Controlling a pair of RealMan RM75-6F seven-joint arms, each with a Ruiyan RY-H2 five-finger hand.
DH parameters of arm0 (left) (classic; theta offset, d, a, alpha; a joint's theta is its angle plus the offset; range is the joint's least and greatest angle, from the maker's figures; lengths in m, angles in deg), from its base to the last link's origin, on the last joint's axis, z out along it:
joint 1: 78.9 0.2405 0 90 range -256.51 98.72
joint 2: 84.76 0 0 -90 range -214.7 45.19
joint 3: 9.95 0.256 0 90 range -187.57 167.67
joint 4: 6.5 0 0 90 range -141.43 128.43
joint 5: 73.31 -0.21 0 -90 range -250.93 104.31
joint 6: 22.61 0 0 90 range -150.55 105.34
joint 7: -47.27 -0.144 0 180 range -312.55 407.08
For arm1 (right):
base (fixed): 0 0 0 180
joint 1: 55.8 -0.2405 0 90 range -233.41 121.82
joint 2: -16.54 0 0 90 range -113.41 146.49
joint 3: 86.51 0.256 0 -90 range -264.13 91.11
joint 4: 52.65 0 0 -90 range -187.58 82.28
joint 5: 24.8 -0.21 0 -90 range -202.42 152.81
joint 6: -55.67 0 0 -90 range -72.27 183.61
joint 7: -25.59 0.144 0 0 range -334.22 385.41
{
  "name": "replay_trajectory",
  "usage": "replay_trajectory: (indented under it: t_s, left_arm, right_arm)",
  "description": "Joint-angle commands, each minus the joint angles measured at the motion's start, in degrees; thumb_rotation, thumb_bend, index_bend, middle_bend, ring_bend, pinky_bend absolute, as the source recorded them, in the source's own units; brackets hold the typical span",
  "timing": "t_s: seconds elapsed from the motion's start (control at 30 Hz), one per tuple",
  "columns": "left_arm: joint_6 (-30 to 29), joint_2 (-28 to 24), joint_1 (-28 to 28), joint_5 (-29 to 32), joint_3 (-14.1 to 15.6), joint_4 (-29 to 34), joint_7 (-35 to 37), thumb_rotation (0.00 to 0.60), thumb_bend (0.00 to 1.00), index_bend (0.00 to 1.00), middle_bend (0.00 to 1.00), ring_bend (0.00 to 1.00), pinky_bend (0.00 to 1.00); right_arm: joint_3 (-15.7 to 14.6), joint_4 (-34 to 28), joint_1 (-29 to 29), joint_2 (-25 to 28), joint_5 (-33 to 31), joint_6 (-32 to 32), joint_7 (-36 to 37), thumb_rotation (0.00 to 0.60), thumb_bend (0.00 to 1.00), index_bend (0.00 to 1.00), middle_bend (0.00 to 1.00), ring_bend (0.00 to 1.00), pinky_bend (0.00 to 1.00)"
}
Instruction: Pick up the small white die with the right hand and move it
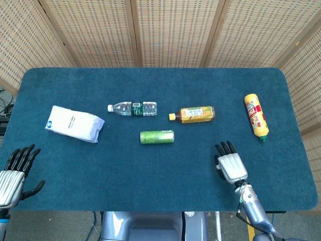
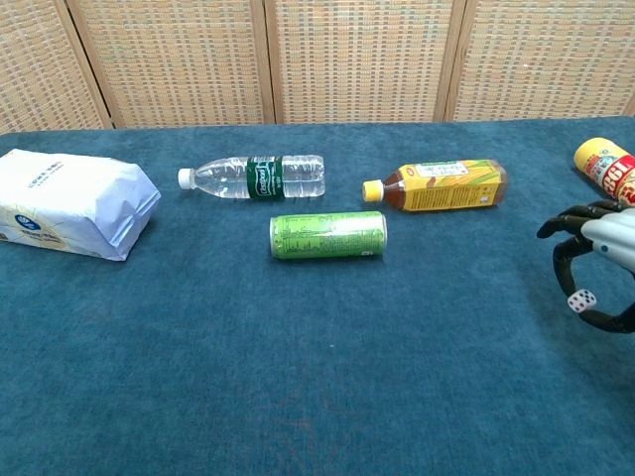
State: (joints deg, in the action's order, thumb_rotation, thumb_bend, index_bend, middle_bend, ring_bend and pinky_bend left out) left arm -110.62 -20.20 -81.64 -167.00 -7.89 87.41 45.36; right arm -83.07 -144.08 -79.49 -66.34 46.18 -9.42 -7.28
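The right hand [image 2: 595, 268] pinches the small white die [image 2: 581, 299] between thumb and finger above the blue table [image 2: 327, 397]. The left hand [image 1: 15, 173] rests at the table's near-left edge, fingers spread, holding nothing.

Woven screen panels [image 1: 170, 30] (tan), blue table [image 1: 150, 165]

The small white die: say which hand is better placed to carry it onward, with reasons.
Right. The right hand already pinches the die, apparently off the cloth. The left hand sits open at the table's opposite near corner.
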Motion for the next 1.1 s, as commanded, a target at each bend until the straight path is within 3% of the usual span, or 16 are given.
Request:
replay_trajectory:
  t_s: [0.03,0.57,0.9,1.1]
  left_arm:
    - [0.0,0.0,0.0,-0.1,0.0,0.0,-0.1,0.6,0.29,0.0,0.0,0.0,0.0]
    - [0.3,0.1,-0.2,-0.3,0.1,0.1,-0.1,0.6,0.29,0.0,0.0,0.0,0.0]
    - [0.3,0.0,-0.2,-0.4,0.2,0.2,-0.1,0.6,0.29,0.0,0.0,0.0,0.0]
    - [0.4,0.1,-0.2,-0.4,0.3,0.2,-0.2,0.6,0.29,0.0,0.0,0.0,0.0]
  right_arm:
    - [1.4,-2.2,-0.8,1.6,0.0,-0.9,-1.5,0.6,0.37,0.52,0.15,0.05,0.0]
    - [9.3,-11.3,-5.0,9.0,-4.1,-3.4,-6.7,0.6,0.37,0.52,0.15,0.05,0.0]
    - [10.5,-11.6,-4.8,11.3,-5.4,-4.8,-2.7,0.6,0.36,0.52,0.11,0.05,0.0]
    - [10.1,-11.3,-4.7,11.7,-6.3,-4.8,-1.3,0.6,0.35,0.42,0.0,0.0,0.0]
